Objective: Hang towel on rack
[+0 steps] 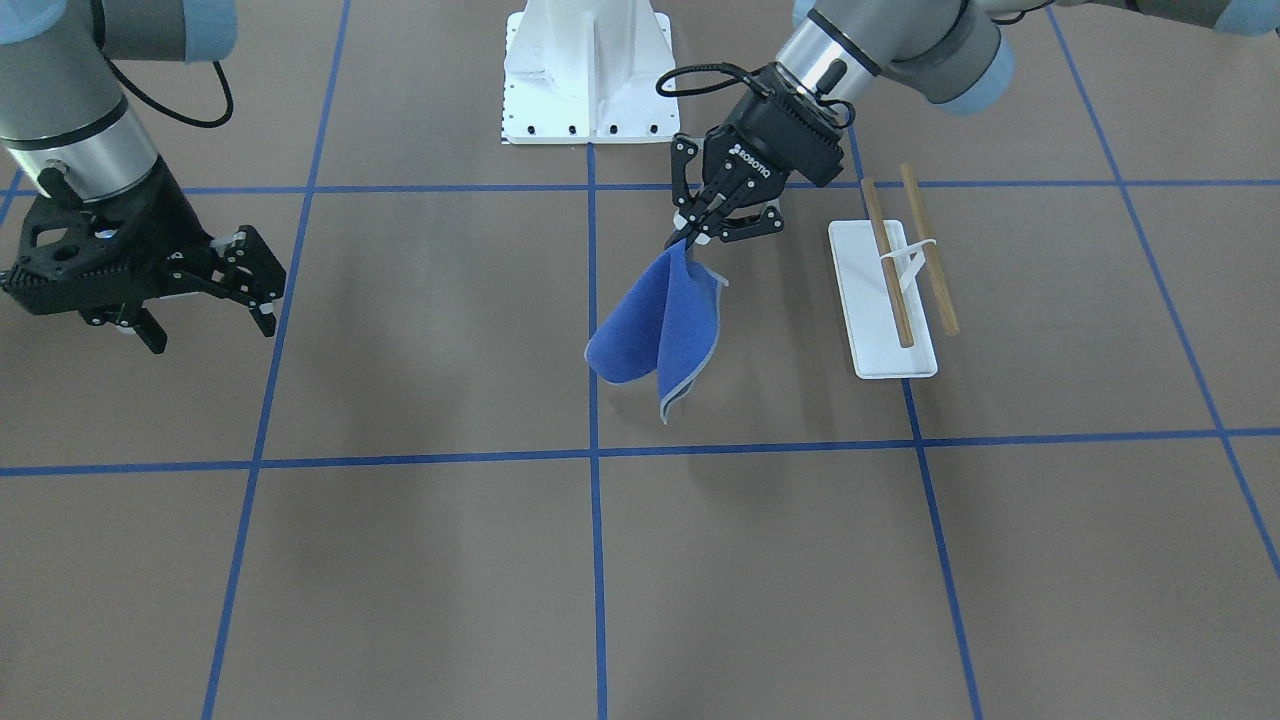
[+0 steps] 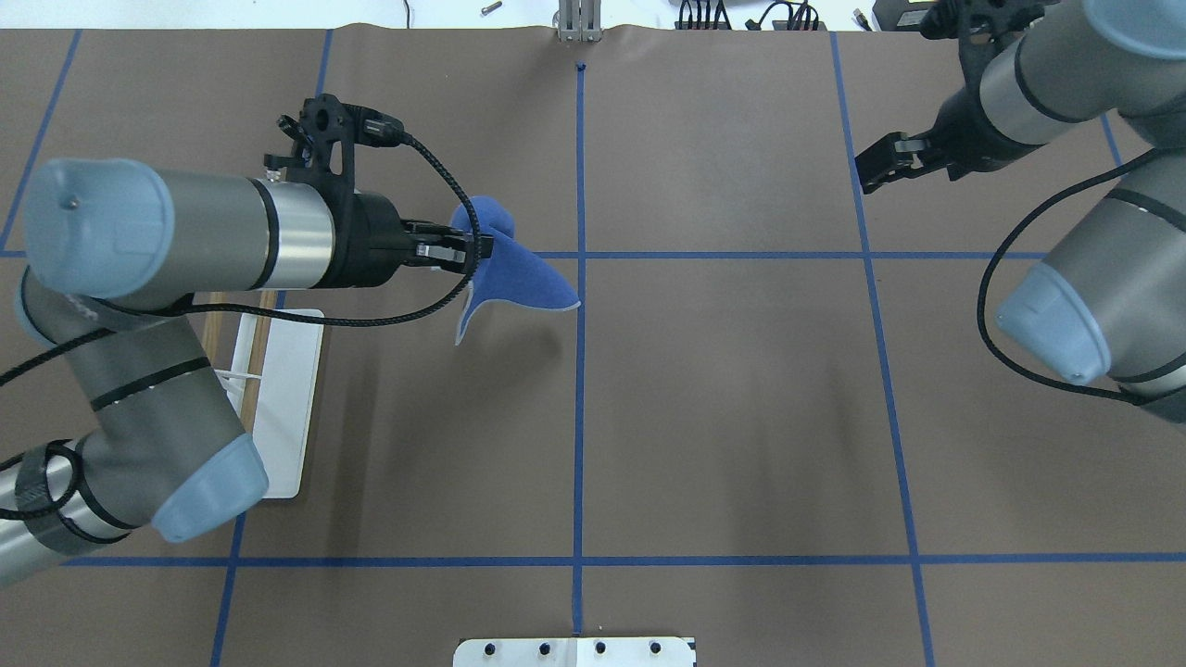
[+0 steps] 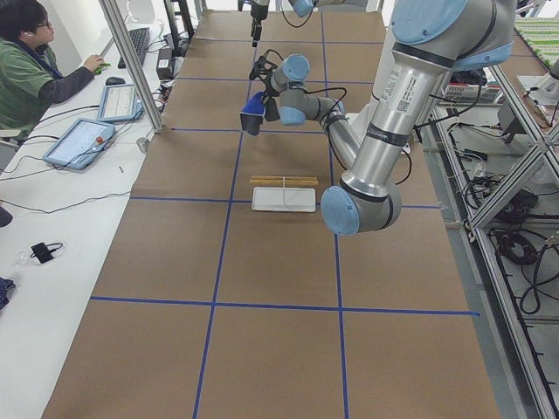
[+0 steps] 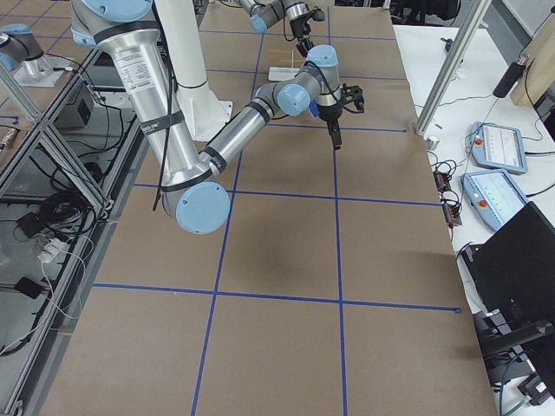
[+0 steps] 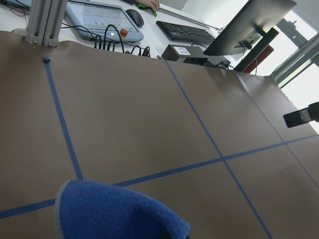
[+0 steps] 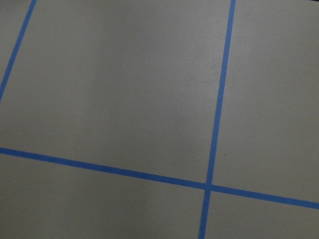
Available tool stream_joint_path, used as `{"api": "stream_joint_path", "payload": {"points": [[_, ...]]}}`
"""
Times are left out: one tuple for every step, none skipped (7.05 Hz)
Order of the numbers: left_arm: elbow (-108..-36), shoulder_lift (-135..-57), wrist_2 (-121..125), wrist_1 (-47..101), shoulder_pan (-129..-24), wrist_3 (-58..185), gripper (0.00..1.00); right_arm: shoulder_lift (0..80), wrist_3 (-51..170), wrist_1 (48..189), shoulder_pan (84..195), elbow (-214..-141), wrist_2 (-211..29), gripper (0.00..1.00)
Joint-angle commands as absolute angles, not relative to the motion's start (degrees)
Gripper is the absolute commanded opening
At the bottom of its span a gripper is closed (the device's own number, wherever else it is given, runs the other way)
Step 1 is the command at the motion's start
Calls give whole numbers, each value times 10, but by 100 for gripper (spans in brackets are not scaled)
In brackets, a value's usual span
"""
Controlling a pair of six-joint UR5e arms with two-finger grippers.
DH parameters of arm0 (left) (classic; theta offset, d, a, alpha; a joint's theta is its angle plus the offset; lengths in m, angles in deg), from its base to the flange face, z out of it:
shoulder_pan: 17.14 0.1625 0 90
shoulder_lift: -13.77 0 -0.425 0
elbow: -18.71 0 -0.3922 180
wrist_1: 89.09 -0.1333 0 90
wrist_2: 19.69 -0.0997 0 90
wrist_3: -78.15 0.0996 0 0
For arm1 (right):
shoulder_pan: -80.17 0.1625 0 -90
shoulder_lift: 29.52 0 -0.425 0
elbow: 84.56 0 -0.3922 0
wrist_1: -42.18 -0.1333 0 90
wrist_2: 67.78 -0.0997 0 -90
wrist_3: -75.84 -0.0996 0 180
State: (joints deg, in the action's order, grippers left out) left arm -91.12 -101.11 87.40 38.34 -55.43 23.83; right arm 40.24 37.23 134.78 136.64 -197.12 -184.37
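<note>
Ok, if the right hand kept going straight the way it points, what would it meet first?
Probably just the table: the right hand tilts down toward it, and its wrist view shows nothing between. Depth is unclear.

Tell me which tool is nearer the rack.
Left. The left tool, pinching the towel, hangs a short way from the rack; the right tool is open, far off on the opposite side, well past the towel.

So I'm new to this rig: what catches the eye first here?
A blue towel dangles near the middle of the table, pinched by the left gripper. Beside it, toward the robot's left, stands the small rack, its two wooden bars bare. The right gripper hangs open and empty far across the table.
</note>
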Motion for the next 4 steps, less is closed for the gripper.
{"api": "stream_joint_path", "payload": {"points": [[-916, -967, 994, 353, -618, 328, 0, 470, 514, 1348, 1431, -1955, -1905, 100], [-918, -937, 1031, 353, -639, 369, 0, 503, 604, 1348, 1477, -1938, -1936, 100], [-919, -905, 1047, 354, -651, 415, 0, 534, 684, 1348, 1521, -1924, -1957, 100], [-919, -886, 1068, 355, -666, 459, 0, 558, 753, 1348, 1559, -1911, -1976, 100]]}}
